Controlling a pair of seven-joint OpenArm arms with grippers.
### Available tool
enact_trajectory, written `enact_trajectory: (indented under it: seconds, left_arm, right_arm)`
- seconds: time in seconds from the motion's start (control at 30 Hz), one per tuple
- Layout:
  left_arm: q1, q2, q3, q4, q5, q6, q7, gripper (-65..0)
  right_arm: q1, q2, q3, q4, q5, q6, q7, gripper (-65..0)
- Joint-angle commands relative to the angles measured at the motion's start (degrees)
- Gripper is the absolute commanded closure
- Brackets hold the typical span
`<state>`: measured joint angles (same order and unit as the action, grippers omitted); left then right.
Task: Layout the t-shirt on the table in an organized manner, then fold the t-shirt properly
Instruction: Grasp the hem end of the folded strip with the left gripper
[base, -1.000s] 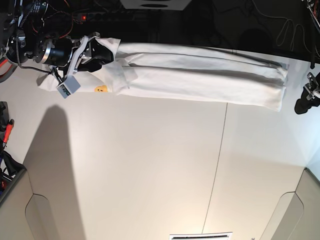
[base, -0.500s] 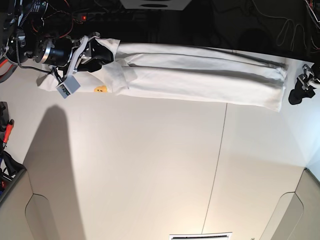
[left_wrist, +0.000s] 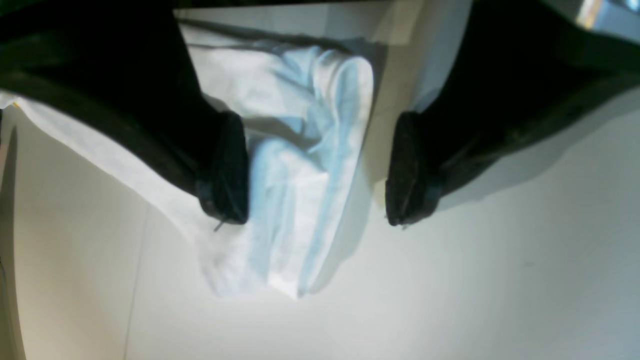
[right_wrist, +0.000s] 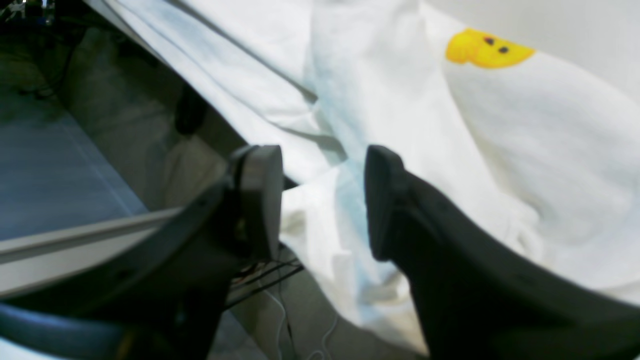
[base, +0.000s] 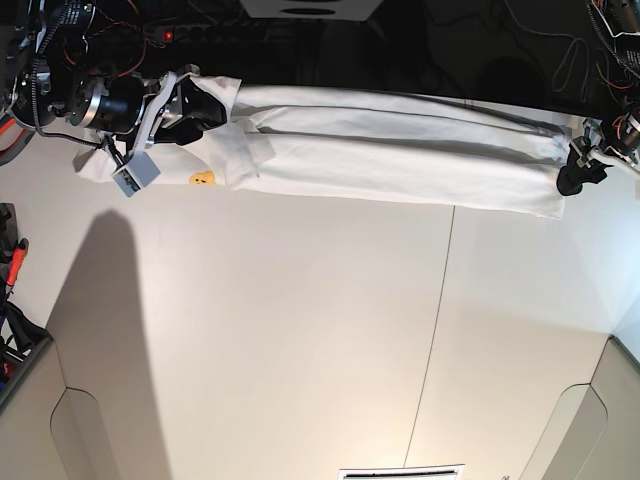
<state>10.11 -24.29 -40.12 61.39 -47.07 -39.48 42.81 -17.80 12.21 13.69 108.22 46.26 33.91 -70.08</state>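
Note:
The t-shirt lies folded into a long white strip along the far edge of the table. A small yellow print shows near its left end. In the base view my right gripper sits over that left end. In the right wrist view its fingers stand apart around a fold of the t-shirt. My left gripper is at the strip's right end. In the left wrist view the left gripper is wide open, straddling the end of the t-shirt without pinching it.
A thin dark seam runs across the table. Rounded cut-outs mark the near corners. Dark equipment and cables fill the space behind the far edge. Red-handled tools stand at the left side.
My left gripper has moved left and down from beside the table's right edge to the shirt's right end, and its jaws have widened. The right arm and the shirt have stayed put.

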Motion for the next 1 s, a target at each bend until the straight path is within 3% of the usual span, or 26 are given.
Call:
enact_trajectory:
  seconds: [0.0, 0.33, 0.5, 0.57, 0.67, 0.73, 0.83, 0.97]
  left_arm:
    - [-0.2, -1.3, 0.2, 0.8, -0.6, -0.5, -0.3, -45.3]
    - [-0.2, -1.3, 11.7, 0.8, -0.7, -0.5, 1.5, -45.3]
    - [-0.2, -1.3, 12.7, 0.8, -4.0, -0.5, 4.9, -44.6]
    - [-0.2, -1.5, 12.7, 0.8, -4.5, -0.5, 5.2, -38.4]
    - [-0.2, -1.5, 12.7, 0.8, -5.1, -0.5, 5.2, -16.4]
    - [-0.3, -1.5, 12.7, 0.8, -6.4, -0.5, 5.2, -6.8]
    - [-0.3, -1.5, 12.7, 0.8, -8.0, -0.5, 5.2, 0.0]
    - [-0.3, -1.5, 12.7, 0.8, -9.5, -0.5, 5.3, 0.0]
  right_arm:
    - [0.2, 0.3, 0.2, 1.1, 1.1, 0.4, 0.9, -26.9]
    - [0.1, 0.3, 0.2, 1.1, 1.1, 0.4, 0.9, -26.9]
    - [0.2, 0.3, 0.2, 1.1, 1.1, 0.4, 0.9, -26.9]
    - [0.2, 0.3, 0.2, 1.1, 1.1, 0.4, 0.9, -26.9]
    - [0.2, 0.3, 0.2, 1.1, 1.1, 0.4, 0.9, -26.9]
    - [0.2, 0.3, 0.2, 1.1, 1.1, 0.4, 0.9, -26.9]
    - [0.2, 0.3, 0.2, 1.1, 1.1, 0.4, 0.9, -26.9]
    - [0.2, 0.3, 0.2, 1.1, 1.1, 0.3, 0.9, -26.9]
